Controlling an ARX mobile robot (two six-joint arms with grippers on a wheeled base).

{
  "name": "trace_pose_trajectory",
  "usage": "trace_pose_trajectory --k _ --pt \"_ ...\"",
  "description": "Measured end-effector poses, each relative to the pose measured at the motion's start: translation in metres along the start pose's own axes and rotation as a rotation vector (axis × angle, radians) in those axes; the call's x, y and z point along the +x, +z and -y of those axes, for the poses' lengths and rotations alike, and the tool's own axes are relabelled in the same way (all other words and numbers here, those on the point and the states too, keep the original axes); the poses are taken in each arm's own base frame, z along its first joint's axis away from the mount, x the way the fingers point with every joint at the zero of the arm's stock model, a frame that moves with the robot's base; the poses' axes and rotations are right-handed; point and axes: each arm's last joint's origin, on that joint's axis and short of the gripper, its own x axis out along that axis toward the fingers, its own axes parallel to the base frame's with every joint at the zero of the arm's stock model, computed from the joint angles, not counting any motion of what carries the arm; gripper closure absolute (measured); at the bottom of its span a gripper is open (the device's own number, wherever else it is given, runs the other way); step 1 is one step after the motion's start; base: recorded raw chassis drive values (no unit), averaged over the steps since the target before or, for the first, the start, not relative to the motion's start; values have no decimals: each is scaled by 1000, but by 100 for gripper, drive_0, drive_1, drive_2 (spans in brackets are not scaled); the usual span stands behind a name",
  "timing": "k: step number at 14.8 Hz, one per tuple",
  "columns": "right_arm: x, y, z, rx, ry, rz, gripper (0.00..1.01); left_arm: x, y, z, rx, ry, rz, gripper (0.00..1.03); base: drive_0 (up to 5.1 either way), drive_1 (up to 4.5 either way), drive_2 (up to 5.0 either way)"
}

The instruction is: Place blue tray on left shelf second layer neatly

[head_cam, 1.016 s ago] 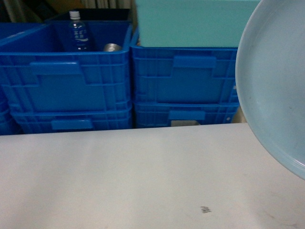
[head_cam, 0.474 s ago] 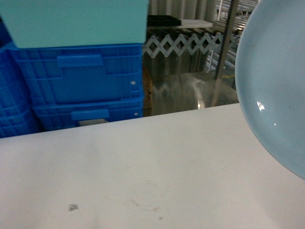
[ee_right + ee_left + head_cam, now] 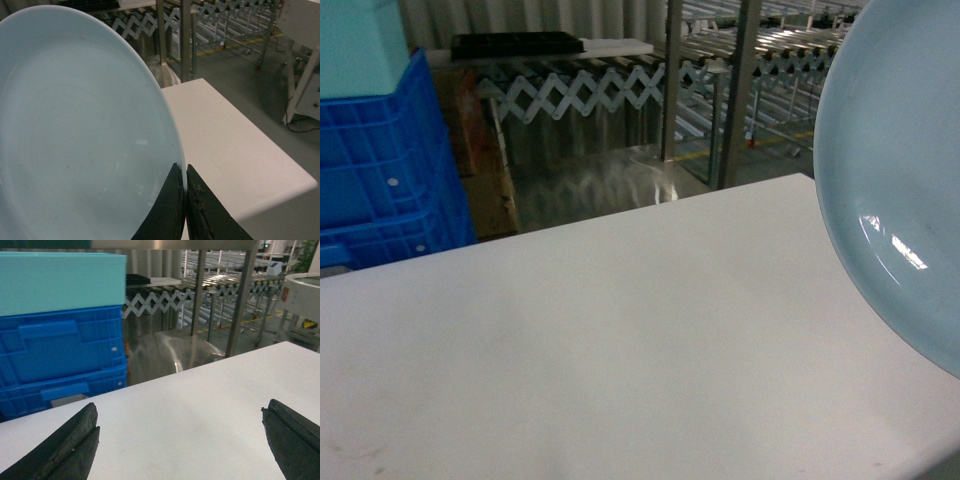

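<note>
Blue tray [image 3: 80, 130] — pinched by its rim in the right hand [image 3: 184, 200], carried on edge above the bench [image 3: 620, 340] for transport. Left hand [image 3: 180, 440] — spread wide, empty.

— What fills the right edge?

— The pale blue tray [image 3: 900, 170], tilted up on edge above the white table [image 3: 620, 340], with light glinting low on its face.

— And on the left?

— Stacked blue crates [image 3: 380, 190] behind the table, with a turquoise box [image 3: 355, 45] on top.

— Further back?

— A steel rack [image 3: 740, 70] with upright posts and roller rails, a white zigzag lattice [image 3: 590, 90], and a black tray [image 3: 515, 43] lying on a white ledge.
</note>
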Motion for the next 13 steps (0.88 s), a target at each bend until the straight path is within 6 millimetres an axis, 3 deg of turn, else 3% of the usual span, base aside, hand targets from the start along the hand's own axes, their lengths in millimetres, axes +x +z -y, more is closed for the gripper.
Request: trace_pose_trajectory --k 13 --pt "0 0 0 2 0 0 99 0 0 0 0 1 1 5 338 -403 -403"
